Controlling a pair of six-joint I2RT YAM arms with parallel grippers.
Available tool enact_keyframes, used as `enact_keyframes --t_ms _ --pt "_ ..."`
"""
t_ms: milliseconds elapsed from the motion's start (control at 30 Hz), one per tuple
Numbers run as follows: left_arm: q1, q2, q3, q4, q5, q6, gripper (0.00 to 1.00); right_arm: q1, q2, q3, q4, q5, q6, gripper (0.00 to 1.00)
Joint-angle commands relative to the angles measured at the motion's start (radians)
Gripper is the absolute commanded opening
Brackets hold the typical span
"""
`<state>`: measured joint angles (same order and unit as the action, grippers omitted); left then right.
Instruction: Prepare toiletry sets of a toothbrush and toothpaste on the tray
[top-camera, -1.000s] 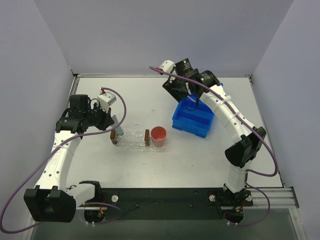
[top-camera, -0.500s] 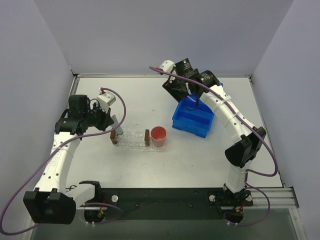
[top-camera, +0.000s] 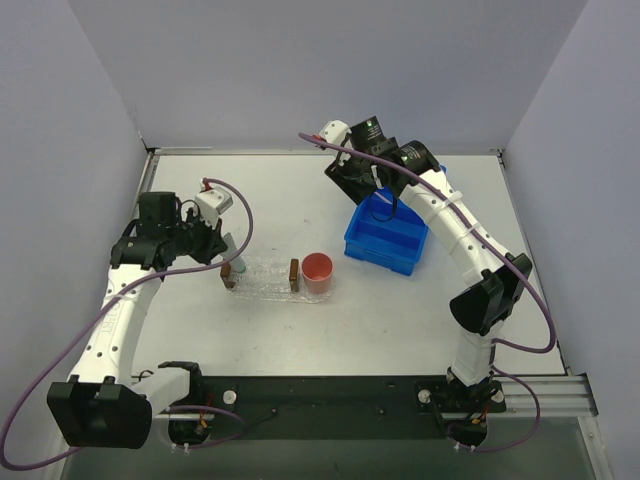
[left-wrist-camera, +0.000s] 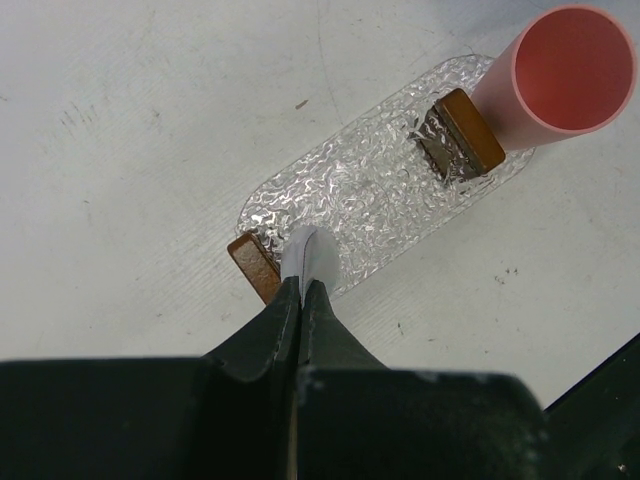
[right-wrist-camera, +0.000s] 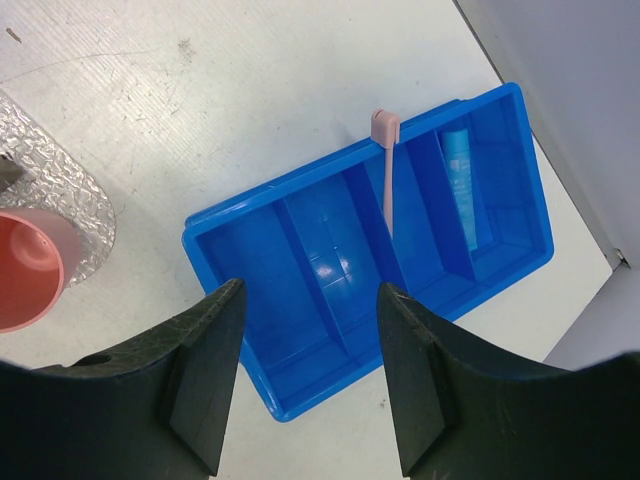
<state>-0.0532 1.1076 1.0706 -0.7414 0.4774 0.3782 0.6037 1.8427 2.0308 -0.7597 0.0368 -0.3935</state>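
Far left, left arm (top-camera: 120, 300) reaches in over the counter (top-camera: 270, 190); left jaws are closed tight on the whitish-grey toothpaste tube (left-wrist-camera: 308, 255), pinched by one end, free end hanging down over the left end of the tray (left-wrist-camera: 370, 190), just beside a small brown block (left-wrist-camera: 255, 268). Can't tell if the tube tip touches the tray yet; looks just above it. The tray is a clear bumpy oval, long axis running left-right in the top view, w/ a 2nd brown block (left-wrist-camera: 460, 135) near its right end and the pink cup (top-camera: 318, 270) upright at that end, touching or overlapping the rim. Judgement: 1st tube approx ready to set down. Further right, right arm (top-camera: 455, 225) hangs above the blue divided bin (right-wrist-camera: 240, 215); right jaws stand part open, nothing btwn them. In the bin: pink toothbrush (right-wrist-camera: 386, 175) along the divider next to the right-end compartment, head propped at the far rim, and the light blue toothpaste tube (right-wrist-camera: 462, 185) flat in the right-end compartment. Key relation: the toothbrush sits ahead of the right jaws, offset toward the right finger, long axis approx crosswise to the closing line, so a shift right + descent should straddle it. The right arm is much nearer; the left arm is well apart.
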Motion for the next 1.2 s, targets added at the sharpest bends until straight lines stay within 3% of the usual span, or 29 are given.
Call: enact_keyframes --t_ms 0,1167 --pt "-0.002 -0.017 -0.006 0.033 0.017 0.007 0.0 0.007 -0.011 0.006 -0.006 0.002 0.007 0.5" --pt "-0.005 0.06 -0.023 0.108 0.036 0.031 0.0 0.011 0.001 0.003 -0.006 0.018 -0.004 0.5"
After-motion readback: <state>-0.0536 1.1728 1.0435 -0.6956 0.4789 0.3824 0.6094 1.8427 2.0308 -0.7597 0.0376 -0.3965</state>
